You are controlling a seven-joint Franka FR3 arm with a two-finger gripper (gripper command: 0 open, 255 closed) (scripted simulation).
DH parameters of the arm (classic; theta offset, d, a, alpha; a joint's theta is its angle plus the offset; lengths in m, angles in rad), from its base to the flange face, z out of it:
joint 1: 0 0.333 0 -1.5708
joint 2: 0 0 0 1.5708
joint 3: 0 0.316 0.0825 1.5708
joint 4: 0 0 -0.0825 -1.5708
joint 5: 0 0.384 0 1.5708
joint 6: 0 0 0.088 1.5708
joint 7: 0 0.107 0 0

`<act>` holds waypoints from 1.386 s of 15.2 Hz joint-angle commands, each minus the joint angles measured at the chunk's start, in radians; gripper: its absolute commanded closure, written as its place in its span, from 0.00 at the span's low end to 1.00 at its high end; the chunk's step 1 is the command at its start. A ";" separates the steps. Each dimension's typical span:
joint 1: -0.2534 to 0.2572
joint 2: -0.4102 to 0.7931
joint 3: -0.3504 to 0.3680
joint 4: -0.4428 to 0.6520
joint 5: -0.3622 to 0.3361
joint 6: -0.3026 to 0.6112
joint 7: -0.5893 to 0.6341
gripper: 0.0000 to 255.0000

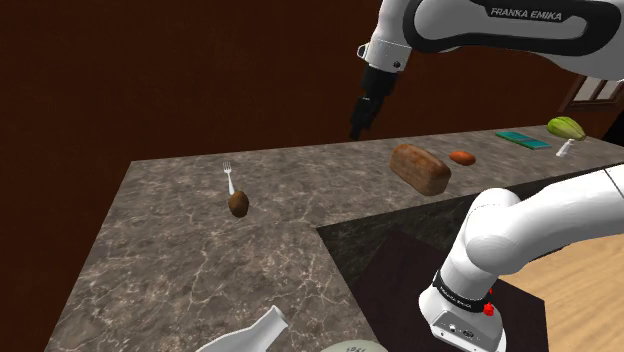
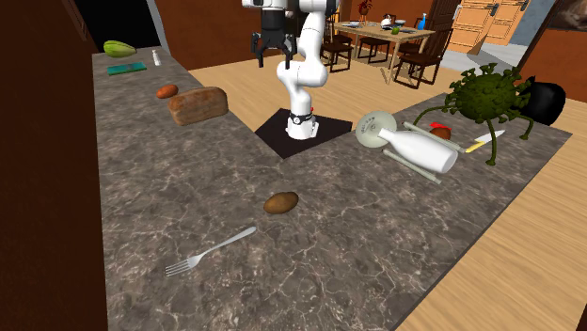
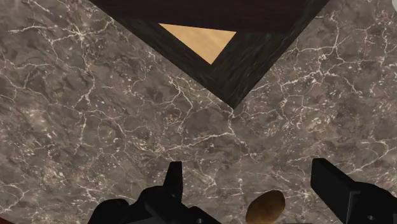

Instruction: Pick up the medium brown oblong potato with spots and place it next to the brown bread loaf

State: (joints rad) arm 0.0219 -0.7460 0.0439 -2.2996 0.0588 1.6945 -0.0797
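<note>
The brown oblong potato lies on the marble counter, just beside a silver fork. In the second exterior view the potato rests mid-counter, far from the brown bread loaf. The loaf sits toward the shoulder view's right. My black gripper hangs open high above the counter, between potato and loaf, holding nothing. Seen from the wrist, the potato shows far below between the spread fingers.
A small reddish-brown object lies beside the loaf. A teal pad and a green fruit sit at the counter's far end. A white bottle, a plate and a green spiky plant stand near the stand.
</note>
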 commanded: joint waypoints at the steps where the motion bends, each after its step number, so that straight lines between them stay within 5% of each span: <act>1: 0.000 0.000 0.000 0.000 0.000 0.000 0.000 0.00; 11: -0.044 0.313 0.217 0.090 0.004 0.176 0.372 0.00; 21: -0.072 0.737 0.357 0.344 -0.149 0.249 0.774 0.00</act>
State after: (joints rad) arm -0.0529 -0.0569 0.3891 -1.9890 -0.0685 1.9412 0.6437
